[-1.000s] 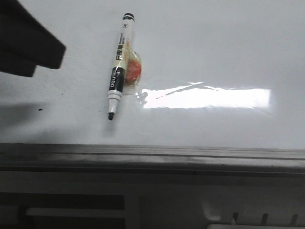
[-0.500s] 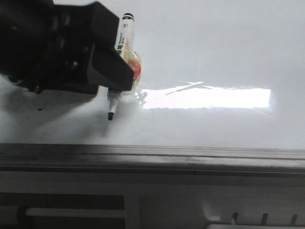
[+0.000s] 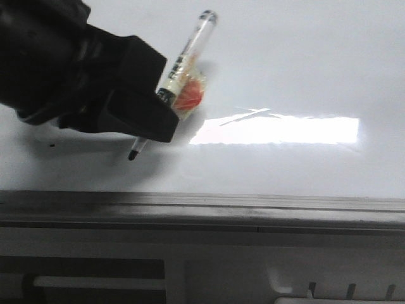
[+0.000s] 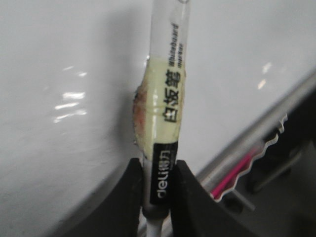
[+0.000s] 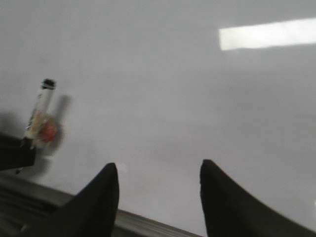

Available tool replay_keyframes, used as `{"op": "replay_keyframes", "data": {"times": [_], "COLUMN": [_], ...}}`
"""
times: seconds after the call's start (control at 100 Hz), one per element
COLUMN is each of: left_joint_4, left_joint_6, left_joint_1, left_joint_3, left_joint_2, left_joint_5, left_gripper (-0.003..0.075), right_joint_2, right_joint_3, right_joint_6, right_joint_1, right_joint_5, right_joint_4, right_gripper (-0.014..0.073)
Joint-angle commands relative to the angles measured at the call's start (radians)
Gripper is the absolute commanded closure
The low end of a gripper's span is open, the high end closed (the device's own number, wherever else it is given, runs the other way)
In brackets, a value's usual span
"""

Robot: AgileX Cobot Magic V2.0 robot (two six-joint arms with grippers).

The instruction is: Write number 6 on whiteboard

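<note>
Lifted since half a second before and tilted tip-down at frame centre-left: white-barrelled black-tipped marker pinched by black left gripper, poised for writing on glossy white whiteboard; right gripper spread; no 6 visible.

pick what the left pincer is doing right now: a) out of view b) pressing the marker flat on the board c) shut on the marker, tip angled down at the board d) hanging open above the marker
c: the left pincer is shut on the marker, its fingers clamping the black band, and the front view shows the tip pointing down toward the whiteboard.
</note>
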Motion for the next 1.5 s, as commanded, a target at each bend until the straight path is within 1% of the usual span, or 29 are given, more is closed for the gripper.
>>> {"op": "replay_keyframes", "data": {"times": [0.0,0.01,0.04,0.08,0.11,0.16,0.21,0.39,0.58,0.76,0.93,1.0,1.04,1.09,1.17,1.34,1.39,1.46,1.49], "left_joint_4": [0.130,0.144,0.163,0.171,0.171,0.171,0.171,0.171,0.171,0.171,0.171,0.171,0.171,0.171,0.169,0.169,0.163,0.146,0.136], "left_joint_6": [0.158,0.173,0.250,0.322,0.385,0.441,0.463,0.465,0.465,0.465,0.465,0.465,0.465,0.465,0.465,0.461,0.459,0.455,0.454], "left_joint_1": [-0.028,-0.031,-0.044,-0.057,-0.070,-0.086,-0.100,-0.133,-0.138,-0.138,-0.138,-0.138,-0.138,-0.138,-0.138,-0.138,-0.138,-0.138,-0.138], "left_joint_3": [-0.075,-0.083,-0.094,-0.109,-0.117,-0.126,-0.133,-0.137,-0.137,-0.137,-0.137,-0.137,-0.137,-0.137,-0.137,-0.137,-0.137,-0.140,-0.140], "left_joint_2": [-0.069,-0.072,-0.084,-0.092,-0.100,-0.105,-0.107,-0.107,-0.107,-0.107,-0.107,-0.107,-0.107,-0.107,-0.107,-0.107,-0.107,-0.107,-0.112], "left_joint_5": [0.125,0.138,0.197,0.243,0.274,0.292,0.299,0.298,0.298,0.298,0.298,0.298,0.298,0.299,0.299,0.299,0.299,0.299,0.299], "left_gripper": [0.0739,0.0739,0.0739,0.0739,0.0739,0.0739,0.0739,0.0739,0.0739,0.0739,0.0739,0.0739,0.0739,0.0739,0.0739,0.0737,0.0720,0.0626,0.0548], "right_joint_2": [0.067,0.072,0.096,0.132,0.158,0.210,0.253,0.378,0.492,0.598,0.650,0.655,0.655,0.655,0.656,0.656,0.656,0.651,0.644], "right_joint_3": [-0.044,-0.045,-0.047,-0.047,-0.047,-0.047,-0.047,-0.070,-0.107,-0.119,-0.119,-0.119,-0.119,-0.119,-0.119,-0.119,-0.119,-0.119,-0.119], "right_joint_6": [-0.319,-0.363,-0.447,-0.554,-0.604,-0.655,-0.660,-0.682,-0.695,-0.695,-0.695,-0.695,-0.695,-0.695,-0.695,-0.695,-0.695,-0.695,-0.695], "right_joint_1": [0.057,0.070,0.097,0.140,0.168,0.221,0.256,0.396,0.537,0.621,0.653,0.659,0.661,0.663,0.663,0.663,0.663,0.663,0.663], "right_joint_5": [-0.017,-0.011,0.008,0.027,0.032,0.019,-0.011,-0.096,-0.219,-0.250,-0.297,-0.323,-0.328,-0.330,-0.313,-0.292,-0.292,-0.289,-0.289], "right_joint_4": [0.224,0.239,0.288,0.347,0.373,0.401,0.407,0.418,0.418,0.419,0.466,0.488,0.490,0.490,0.490,0.492,0.492,0.492,0.492], "right_gripper": [0.0261,0.0261,0.0260,0.0260,0.0260,0.0259,0.0258,0.0258,0.0257,0.0258,0.0266,0.0321,0.0383,0.0476,0.0662,0.0659,0.0659,0.0658,0.0657]}}
